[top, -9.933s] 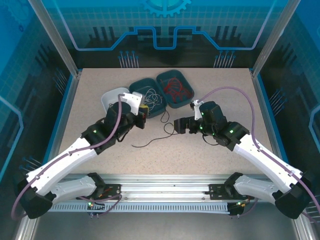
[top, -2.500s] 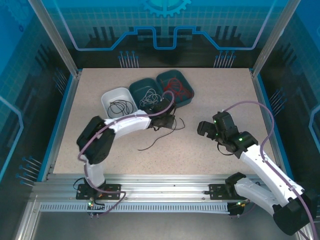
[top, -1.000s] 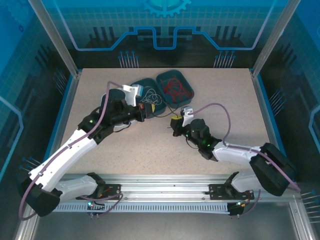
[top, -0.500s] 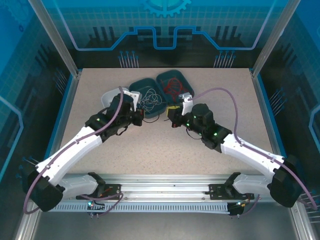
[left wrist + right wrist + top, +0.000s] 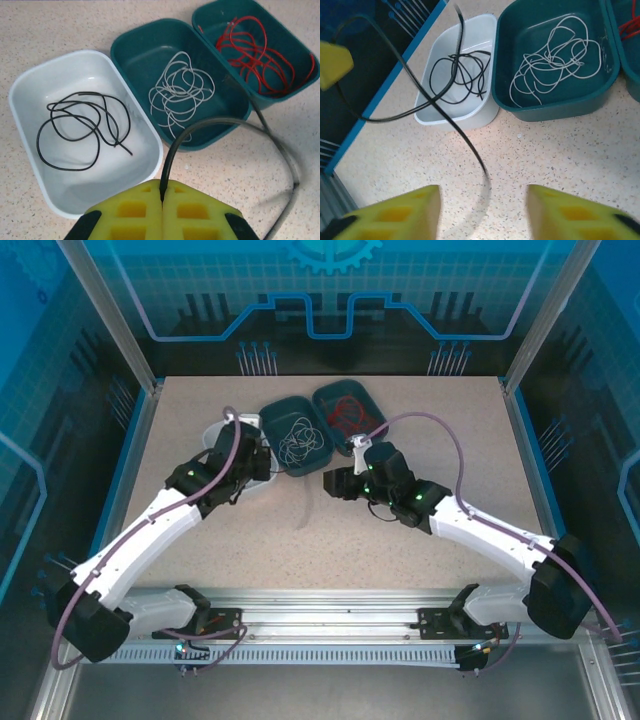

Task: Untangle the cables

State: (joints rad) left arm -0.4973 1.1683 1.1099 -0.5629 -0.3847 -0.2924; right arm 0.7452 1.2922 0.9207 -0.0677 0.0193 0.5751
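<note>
with the left gripper (image 5: 162, 200) clamped on a black cable (image 5: 170, 150) arching over the corner of the middle teal tray (image 5: 135, 55) and the right gripper (image 5: 484, 210) hanging open, a swing toward the white tray (image 5: 35, 80) could drag its tail into the whitish-grey cables (image 5: 182, 92).

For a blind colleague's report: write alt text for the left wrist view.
The left end effector is shut on a black cable that arcs over the table. Beyond sit a white tray of black cables, a middle teal tray of whitish-grey cables and a right teal tray of red cables.
</note>
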